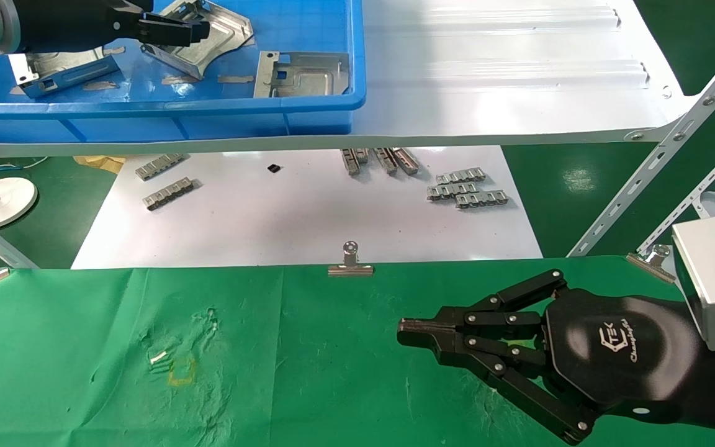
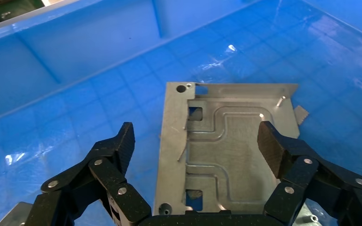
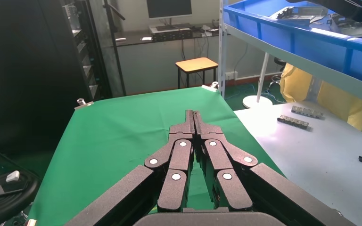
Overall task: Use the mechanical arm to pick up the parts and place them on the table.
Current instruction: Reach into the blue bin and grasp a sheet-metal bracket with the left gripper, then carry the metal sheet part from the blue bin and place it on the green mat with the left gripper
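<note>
1. L gripper (image 2: 195,155) spread wide above a sheet-metal bracket (image 2: 226,146) in the blue bin (image 1: 332,105), to straddle it.
2. R gripper (image 1: 419,332) pinched closed, empty, parked over green table (image 1: 84,372), right edge.

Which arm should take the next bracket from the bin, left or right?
Left. The left gripper is already inside the blue bin, fingers open on either side of a bracket. The right gripper is shut and hovers high over the green table, away from the bin.
</note>
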`<state>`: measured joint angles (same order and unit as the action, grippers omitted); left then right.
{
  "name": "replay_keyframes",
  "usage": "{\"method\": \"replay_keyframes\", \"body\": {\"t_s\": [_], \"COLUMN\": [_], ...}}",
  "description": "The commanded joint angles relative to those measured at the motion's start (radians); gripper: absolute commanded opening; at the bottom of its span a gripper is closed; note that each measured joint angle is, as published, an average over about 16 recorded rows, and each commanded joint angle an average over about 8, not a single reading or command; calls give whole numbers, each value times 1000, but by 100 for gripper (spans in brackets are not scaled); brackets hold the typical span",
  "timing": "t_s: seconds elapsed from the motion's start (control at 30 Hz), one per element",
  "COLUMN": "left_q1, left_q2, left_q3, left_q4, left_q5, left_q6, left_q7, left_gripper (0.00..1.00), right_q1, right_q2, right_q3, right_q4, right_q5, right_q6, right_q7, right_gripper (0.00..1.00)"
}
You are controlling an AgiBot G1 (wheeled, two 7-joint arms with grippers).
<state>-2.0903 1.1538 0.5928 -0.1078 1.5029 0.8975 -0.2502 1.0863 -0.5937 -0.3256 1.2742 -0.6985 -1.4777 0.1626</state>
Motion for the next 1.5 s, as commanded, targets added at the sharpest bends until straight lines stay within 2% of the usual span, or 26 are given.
{"method": "replay_keyframes", "body": {"t_s": [0.03, 0.47, 1.1, 1.3, 1.5], "left_q1": [-8, -33, -45, -53, -45], "left_q2": [8, 27, 20, -20, -87], "left_q3": [0, 11, 8, -27, -76], "left_q4": [25, 89, 97, 56, -2], "left_q5": [0, 17, 12, -40, -118], "left_q6": [-6, -18, -7, 89, 301], "left_q7": [6, -1, 9, 66, 185], "left_gripper": [0, 0, 0, 0, 0], "right_q1": [0, 0, 0, 0, 0], "right_q2": [0, 0, 0, 0, 0], "right_q3": [0, 0, -1, -1, -1], "right_q4": [0, 0, 0, 0, 0], "right_q5": [0, 0, 1, 1, 1], "right_q6": [0, 0, 0, 0, 0], "right_q7": [0, 0, 0, -1, -1], "right_gripper": [100, 100, 100, 100, 100]}}
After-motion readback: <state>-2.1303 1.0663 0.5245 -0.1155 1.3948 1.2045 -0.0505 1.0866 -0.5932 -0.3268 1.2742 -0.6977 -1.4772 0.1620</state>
